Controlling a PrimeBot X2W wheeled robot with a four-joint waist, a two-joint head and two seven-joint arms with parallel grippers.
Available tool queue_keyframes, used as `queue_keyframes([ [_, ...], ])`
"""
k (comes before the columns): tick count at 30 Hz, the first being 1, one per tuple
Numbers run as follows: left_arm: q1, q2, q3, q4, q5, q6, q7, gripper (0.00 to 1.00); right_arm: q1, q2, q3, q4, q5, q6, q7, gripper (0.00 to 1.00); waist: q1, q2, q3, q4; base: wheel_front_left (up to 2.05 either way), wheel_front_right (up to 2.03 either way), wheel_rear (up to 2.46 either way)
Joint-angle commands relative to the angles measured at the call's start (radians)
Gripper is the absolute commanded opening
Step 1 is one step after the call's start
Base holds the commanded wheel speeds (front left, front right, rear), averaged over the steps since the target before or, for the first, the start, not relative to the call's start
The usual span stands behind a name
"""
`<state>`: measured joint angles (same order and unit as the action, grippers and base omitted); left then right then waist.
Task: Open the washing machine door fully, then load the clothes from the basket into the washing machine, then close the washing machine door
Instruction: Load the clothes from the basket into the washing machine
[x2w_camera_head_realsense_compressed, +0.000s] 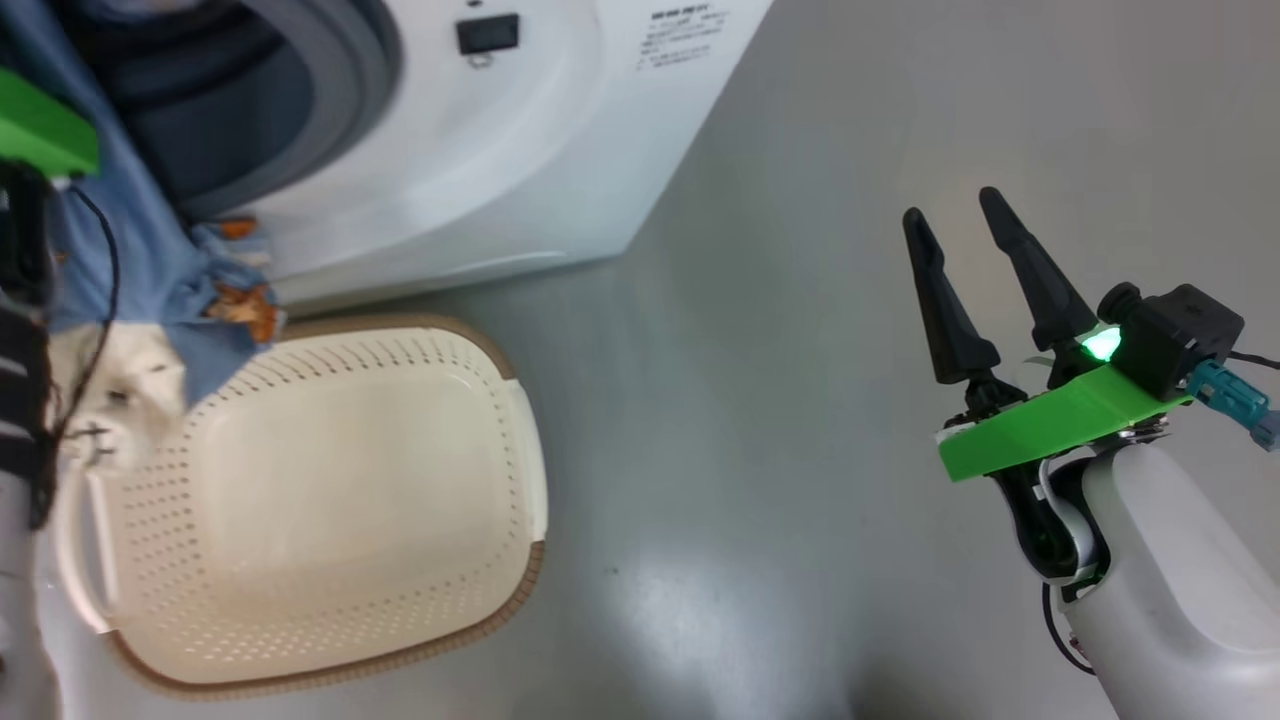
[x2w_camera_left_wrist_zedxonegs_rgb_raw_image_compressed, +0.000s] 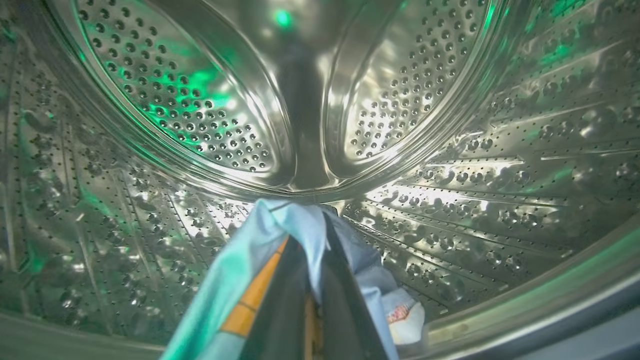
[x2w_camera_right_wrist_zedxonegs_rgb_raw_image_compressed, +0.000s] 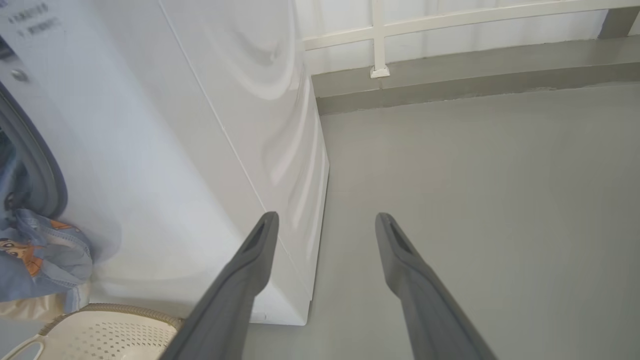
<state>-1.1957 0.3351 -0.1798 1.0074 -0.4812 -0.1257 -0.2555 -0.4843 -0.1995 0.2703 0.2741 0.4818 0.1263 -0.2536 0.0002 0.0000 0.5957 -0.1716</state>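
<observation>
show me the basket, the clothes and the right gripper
basket (x2w_camera_head_realsense_compressed: 330, 500), head view, bare bottom inside
clothes (x2w_camera_head_realsense_compressed: 150, 260), head view, hanging blue fabric
right gripper (x2w_camera_head_realsense_compressed: 951, 206), head view, midway between its open fingertips

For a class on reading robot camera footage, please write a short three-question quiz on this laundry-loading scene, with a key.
1. True or false: the right jaws stand open above the floor, holding nothing.
2. What are the left jaws shut on? A: the clothes. B: the basket. C: nothing.
3. Fill in the missing word: in the left wrist view, the gripped fabric is inside the washing machine, in front of its perforated steel ____.

Key: 1 true; 2 A; 3 drum.
</observation>
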Motion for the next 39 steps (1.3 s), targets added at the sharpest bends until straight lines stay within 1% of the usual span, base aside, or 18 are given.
queue_keyframes([
  [1,-0.025,0.057,0.009,-0.017,0.017,-0.004,-0.006,0.00,0.007,-0.002,0.017,-0.024,-0.011,0.004,-0.008,1.00,-0.0002,0.0000,0.066,-0.053,0.00,0.00,0.00],
  [4,-0.074,0.075,0.009,-0.047,0.047,-0.005,-0.006,0.00,0.006,0.004,0.018,-0.029,-0.014,0.004,-0.008,1.00,-0.0002,0.0000,0.089,-0.067,0.00,0.00,0.00],
  [6,-0.103,0.084,0.029,-0.117,0.075,0.003,-0.006,0.00,0.005,0.005,0.016,-0.034,-0.016,0.004,-0.008,1.00,-0.0002,0.0000,0.105,-0.071,0.00,0.00,0.00],
  [9,-0.114,0.082,0.093,-0.246,0.112,0.021,-0.006,0.00,0.004,0.009,0.013,-0.038,-0.020,0.004,-0.008,1.00,-0.0002,0.0000,0.122,-0.074,0.00,0.00,0.00],
  [12,-0.092,0.067,0.160,-0.337,0.152,0.029,-0.006,0.00,0.001,0.017,0.015,-0.037,-0.025,0.004,-0.008,1.00,-0.0002,0.0000,0.130,-0.076,0.00,0.00,0.00],
  [15,-0.063,0.043,0.204,-0.351,0.182,0.026,-0.006,0.00,-0.002,0.021,0.018,-0.033,-0.027,0.004,-0.008,1.00,-0.0002,0.0000,0.130,-0.074,0.00,0.00,0.00],
  [17,-0.052,0.030,0.221,-0.319,0.194,0.022,-0.006,0.00,-0.004,0.022,0.021,-0.029,-0.027,0.004,-0.008,1.00,-0.0002,0.0000,0.128,-0.071,0.00,0.00,0.00],
  [18,-0.051,0.025,0.230,-0.301,0.197,0.021,-0.006,0.39,-0.005,0.022,0.022,-0.028,-0.027,0.004,-0.008,1.00,-0.0002,0.0000,0.127,-0.070,0.00,0.00,0.00],
  [19,-0.052,0.022,0.235,-0.283,0.203,0.020,-0.006,0.90,-0.006,0.022,0.024,-0.026,-0.026,0.004,-0.008,1.00,-0.0002,0.0000,0.126,-0.068,0.00,0.00,0.00],
  [20,-0.051,0.018,0.237,-0.253,0.207,0.018,-0.006,1.00,-0.007,0.023,0.025,-0.024,-0.026,0.004,-0.008,1.00,-0.0002,0.0000,0.123,-0.067,0.00,0.00,0.00],
  [23,-0.059,0.012,0.217,-0.100,0.216,0.012,-0.002,1.00,-0.009,0.026,0.030,-0.015,-0.021,0.004,-0.008,1.00,-0.0002,0.0000,0.107,-0.062,0.00,0.00,0.00],
  [25,-0.077,0.009,0.204,0.001,0.217,0.010,0.031,1.00,-0.009,0.027,0.034,-0.010,-0.019,0.004,-0.008,1.00,-0.0002,0.0000,0.092,-0.059,0.00,0.00,0.00],
  [28,-0.102,0.000,0.191,0.098,0.210,0.006,0.067,1.00,-0.011,0.029,0.039,-0.005,-0.015,0.004,-0.008,1.00,-0.0002,0.0000,0.074,-0.052,0.00,0.00,0.00],
  [33,-0.113,0.000,0.171,0.161,0.205,0.000,0.028,1.00,-0.025,0.033,0.052,0.006,-0.007,0.004,-0.008,1.00,-0.0002,0.0000,0.049,-0.043,0.00,0.00,0.00],
  [39,-0.065,-0.014,0.156,0.147,0.192,-0.004,-0.004,1.00,-0.025,0.030,0.055,0.020,-0.001,0.004,-0.008,1.00,-0.0002,0.0000,0.003,-0.024,0.00,0.00,0.00],
])
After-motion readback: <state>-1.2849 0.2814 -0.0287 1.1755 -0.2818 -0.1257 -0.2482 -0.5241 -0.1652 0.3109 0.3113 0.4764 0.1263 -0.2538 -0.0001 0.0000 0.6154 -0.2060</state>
